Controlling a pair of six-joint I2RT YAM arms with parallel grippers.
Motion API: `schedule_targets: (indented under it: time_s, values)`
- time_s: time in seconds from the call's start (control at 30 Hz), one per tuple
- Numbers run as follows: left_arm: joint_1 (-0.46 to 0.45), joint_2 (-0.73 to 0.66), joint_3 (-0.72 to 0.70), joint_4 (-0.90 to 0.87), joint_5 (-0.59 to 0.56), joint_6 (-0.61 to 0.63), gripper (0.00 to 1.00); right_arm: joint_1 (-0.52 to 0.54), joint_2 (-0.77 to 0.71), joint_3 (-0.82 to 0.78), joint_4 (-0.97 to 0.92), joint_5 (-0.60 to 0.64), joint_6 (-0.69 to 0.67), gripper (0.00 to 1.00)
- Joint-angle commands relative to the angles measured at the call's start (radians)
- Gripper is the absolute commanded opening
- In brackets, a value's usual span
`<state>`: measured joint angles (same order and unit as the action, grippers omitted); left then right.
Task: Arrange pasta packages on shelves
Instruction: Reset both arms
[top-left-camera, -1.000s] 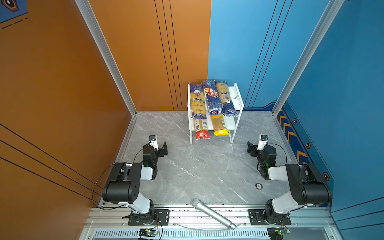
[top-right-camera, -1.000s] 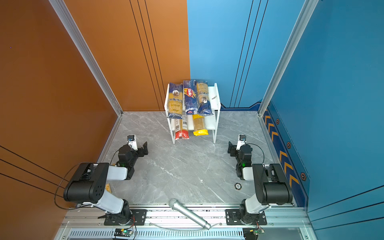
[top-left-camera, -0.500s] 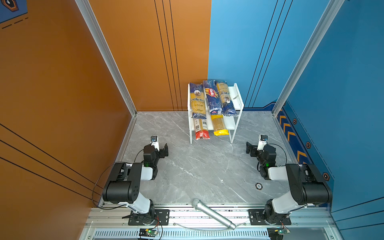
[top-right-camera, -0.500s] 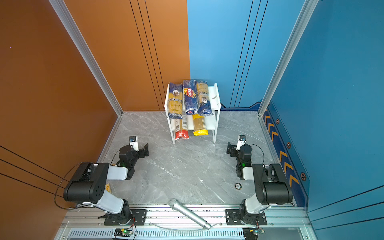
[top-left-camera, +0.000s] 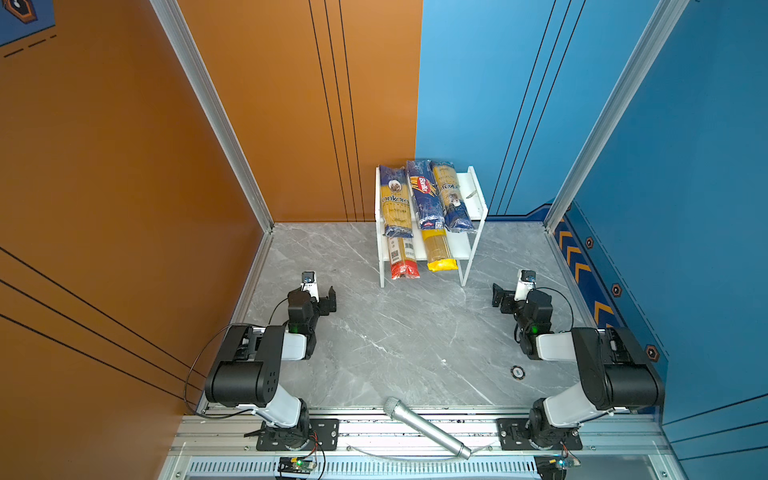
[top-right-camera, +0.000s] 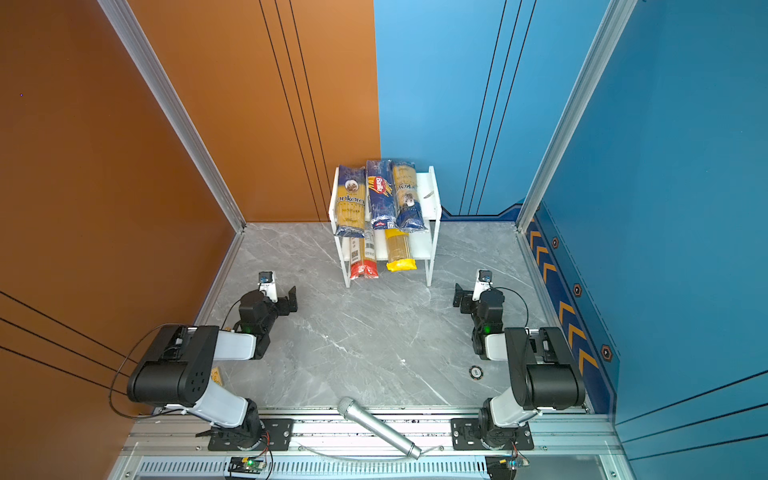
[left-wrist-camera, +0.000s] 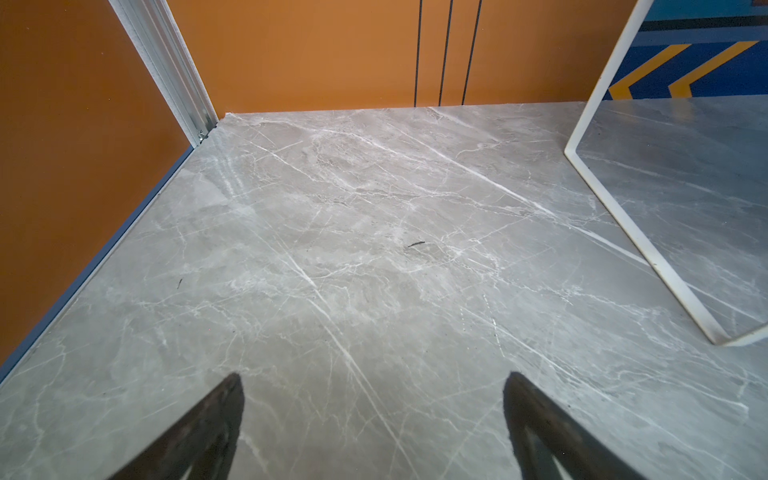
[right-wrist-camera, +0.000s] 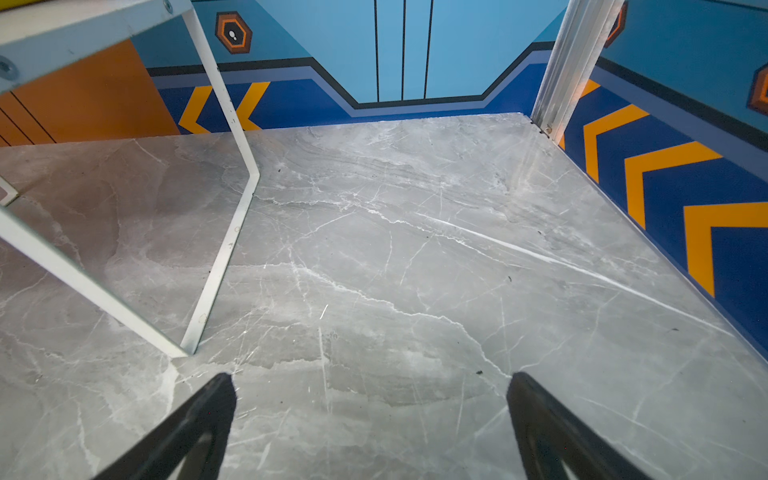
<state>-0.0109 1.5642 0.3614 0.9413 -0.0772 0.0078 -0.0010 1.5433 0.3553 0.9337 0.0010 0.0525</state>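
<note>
The white shelves stand at the back of the grey marble table, seen in both top views. On the upper board lie three pasta packages side by side: an "ankara" bag, the dark blue Barilla bag and another blue-and-yellow bag. On the lower board lie a red-and-clear bag and a yellow bag. My left gripper rests low, left of the rack, open and empty. My right gripper sits right of the rack, open and empty.
A silver microphone lies across the front rail. A small round black disc sits on the table near the right arm's base. Rack legs show close by in the left wrist view and the right wrist view. Walls enclose three sides.
The right gripper's jaws have spread a little wider. Both arms have barely shifted and the bags on the rack have not moved.
</note>
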Motion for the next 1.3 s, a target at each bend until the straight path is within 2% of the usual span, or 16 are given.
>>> schedule_targets:
  time_s: [0.0, 0.17, 1.27]
  values:
    - [-0.014, 0.000, 0.017, -0.015, -0.061, -0.001, 0.98, -0.002, 0.005, 0.013, -0.012, -0.006, 0.004, 1.00]
    - [-0.037, -0.001, 0.015, -0.013, -0.100, 0.010, 0.98, -0.001, 0.005, 0.013, -0.012, -0.006, 0.004, 1.00]
    - [-0.035, -0.002, 0.014, -0.013, -0.102, 0.010, 0.98, -0.001, 0.005, 0.013, -0.012, -0.006, 0.004, 1.00]
